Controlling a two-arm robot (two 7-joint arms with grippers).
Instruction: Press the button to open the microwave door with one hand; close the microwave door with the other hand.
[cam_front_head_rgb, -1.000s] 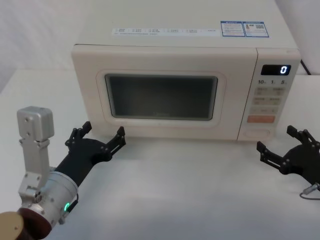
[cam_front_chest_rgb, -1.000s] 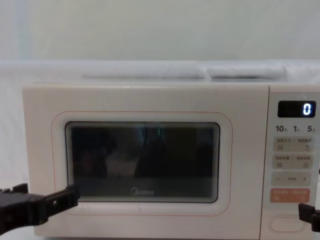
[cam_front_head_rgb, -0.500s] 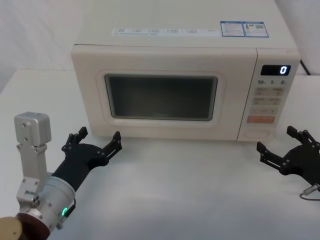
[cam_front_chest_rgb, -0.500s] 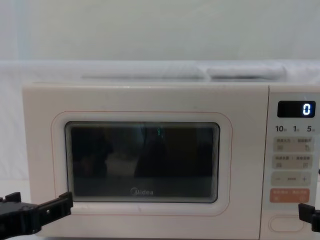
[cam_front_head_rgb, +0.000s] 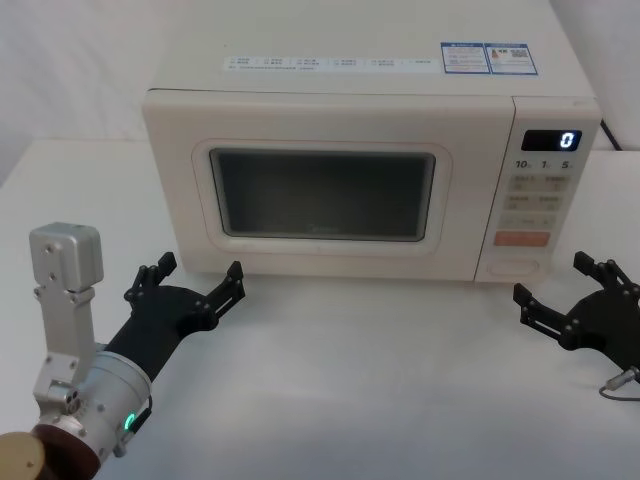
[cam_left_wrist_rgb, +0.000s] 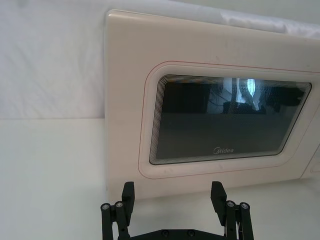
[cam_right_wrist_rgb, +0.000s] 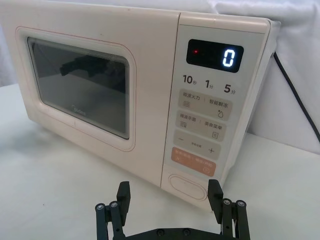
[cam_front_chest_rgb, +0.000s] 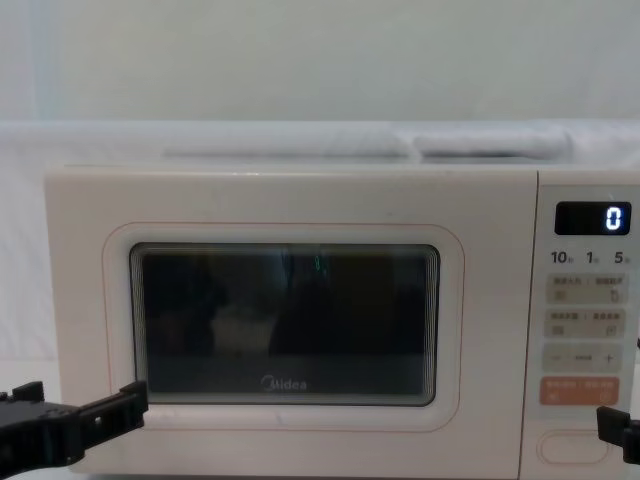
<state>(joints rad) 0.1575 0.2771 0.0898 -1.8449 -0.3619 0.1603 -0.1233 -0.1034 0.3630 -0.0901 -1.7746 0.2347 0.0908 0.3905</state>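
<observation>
Microwave door (cam_front_head_rgb: 310, 190) shut (display (cam_front_head_rgb: 552, 140) "0"), left claw (cam_front_head_rgb: 195, 285), right claw (cam_front_head_rgb: 560, 292), both spread apart

Reads "0" in white digits on black display (cam_right_wrist_rgb: 215, 56) at top of microwave (cam_front_head_rgb: 340, 120) control panel; below it "10", "1", "5" printed in a row. "Midea" logo on microwave door (cam_front_chest_rgb: 290, 300), low on dark window. Small characters on beige keys, plus "−" and "+" on one key; blue-and-white stickers (cam_front_head_rgb: 488, 58) on top, print too small to read.

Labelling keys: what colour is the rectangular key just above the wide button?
Orange key, above the cream button; clearest in right wrist view.
</observation>
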